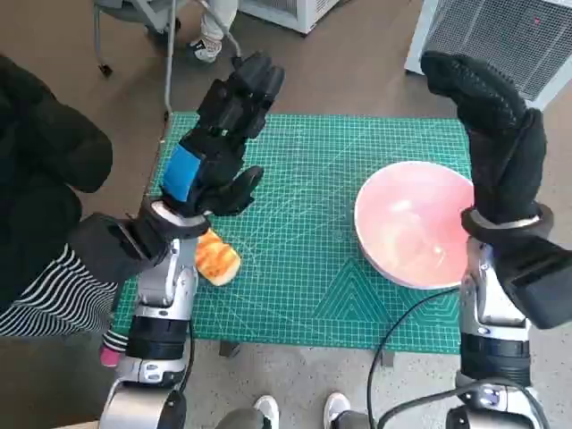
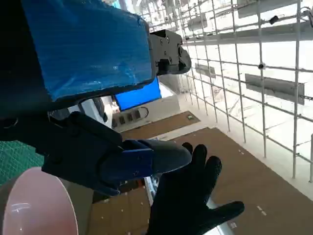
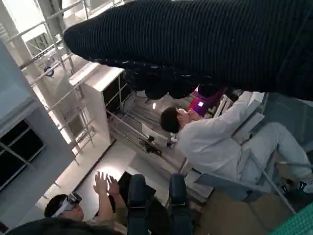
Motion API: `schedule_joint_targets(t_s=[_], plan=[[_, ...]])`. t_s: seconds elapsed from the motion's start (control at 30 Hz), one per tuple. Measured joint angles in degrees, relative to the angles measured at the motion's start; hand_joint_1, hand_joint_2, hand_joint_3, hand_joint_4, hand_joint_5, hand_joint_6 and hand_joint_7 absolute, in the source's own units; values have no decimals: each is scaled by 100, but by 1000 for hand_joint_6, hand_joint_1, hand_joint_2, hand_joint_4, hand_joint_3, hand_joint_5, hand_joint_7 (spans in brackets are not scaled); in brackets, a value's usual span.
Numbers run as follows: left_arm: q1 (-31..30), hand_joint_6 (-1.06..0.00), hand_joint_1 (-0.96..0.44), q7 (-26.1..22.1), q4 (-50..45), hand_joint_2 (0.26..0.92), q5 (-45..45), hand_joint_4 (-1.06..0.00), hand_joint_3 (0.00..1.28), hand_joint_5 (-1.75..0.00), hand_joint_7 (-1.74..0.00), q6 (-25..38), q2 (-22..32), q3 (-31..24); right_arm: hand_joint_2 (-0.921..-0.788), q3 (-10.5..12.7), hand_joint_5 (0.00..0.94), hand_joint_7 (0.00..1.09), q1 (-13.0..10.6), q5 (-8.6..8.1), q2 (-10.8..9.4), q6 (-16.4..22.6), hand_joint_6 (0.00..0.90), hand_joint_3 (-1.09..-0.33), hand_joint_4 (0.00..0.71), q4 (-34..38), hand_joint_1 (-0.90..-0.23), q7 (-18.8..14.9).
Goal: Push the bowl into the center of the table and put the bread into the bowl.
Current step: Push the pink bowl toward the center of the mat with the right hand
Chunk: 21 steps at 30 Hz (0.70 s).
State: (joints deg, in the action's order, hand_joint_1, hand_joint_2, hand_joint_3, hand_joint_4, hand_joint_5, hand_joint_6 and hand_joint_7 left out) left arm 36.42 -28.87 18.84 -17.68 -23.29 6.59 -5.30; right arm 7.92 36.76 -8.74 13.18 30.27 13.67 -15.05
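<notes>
A pink bowl (image 1: 416,223) sits on the right side of the green cutting mat (image 1: 304,179); its rim also shows in the left wrist view (image 2: 39,203). A golden piece of bread (image 1: 216,260) lies at the mat's near left, partly hidden under my left wrist. My left hand (image 1: 223,134) is raised above the mat's left side, fingers extended, holding nothing. My right hand (image 1: 492,125) is raised upright above the bowl's right edge, fingers straight, empty; the left wrist view shows it too (image 2: 188,196).
A person in black with a striped sleeve (image 1: 54,295) sits close at the left. Chair legs (image 1: 161,54) and a white unit (image 1: 500,36) stand beyond the table. In the right wrist view, a seated person in white (image 3: 220,142) and another person with raised hands (image 3: 102,183).
</notes>
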Motion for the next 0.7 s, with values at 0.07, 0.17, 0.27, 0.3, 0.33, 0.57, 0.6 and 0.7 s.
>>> schedule_joint_targets(t_s=[0.07,0.17,0.27,0.3,0.33,0.57,0.6,0.7], plan=[[-2,1,-717,8,-1,921,2,-63,555,0,-324,0,0,0,-921,0,3,515,0,0,0,-1,-1,-738,147,-3,-711,0],[-11,1,-717,38,-5,921,11,-62,556,0,-322,0,1,1,-921,-1,3,514,0,1,1,-1,-1,-739,147,-3,-711,0],[-23,1,-716,58,-9,921,30,-61,557,0,-320,1,4,1,-921,-4,3,514,0,4,3,-1,-1,-739,147,-3,-710,0],[-27,1,-715,64,-9,921,42,-61,557,0,-320,1,6,1,-921,-5,3,514,0,6,3,-2,-1,-739,147,-3,-710,0],[-30,1,-715,70,-10,921,55,-61,557,0,-320,1,7,1,-921,-7,3,514,0,7,4,-2,-1,-739,147,-3,-710,0],[-44,1,-714,110,-33,921,121,-60,557,-1,-318,1,7,2,-921,-14,3,514,-1,9,11,-11,-1,-739,147,-12,-710,0],[-46,1,-714,111,-37,921,123,-60,557,-1,-318,1,7,2,-921,-14,3,514,-1,8,12,-13,-1,-739,147,-12,-710,0],[-52,1,-713,115,-58,921,126,-60,556,-1,-319,1,6,2,-921,-14,3,514,-2,8,13,-19,-1,-739,147,-14,-710,0]])
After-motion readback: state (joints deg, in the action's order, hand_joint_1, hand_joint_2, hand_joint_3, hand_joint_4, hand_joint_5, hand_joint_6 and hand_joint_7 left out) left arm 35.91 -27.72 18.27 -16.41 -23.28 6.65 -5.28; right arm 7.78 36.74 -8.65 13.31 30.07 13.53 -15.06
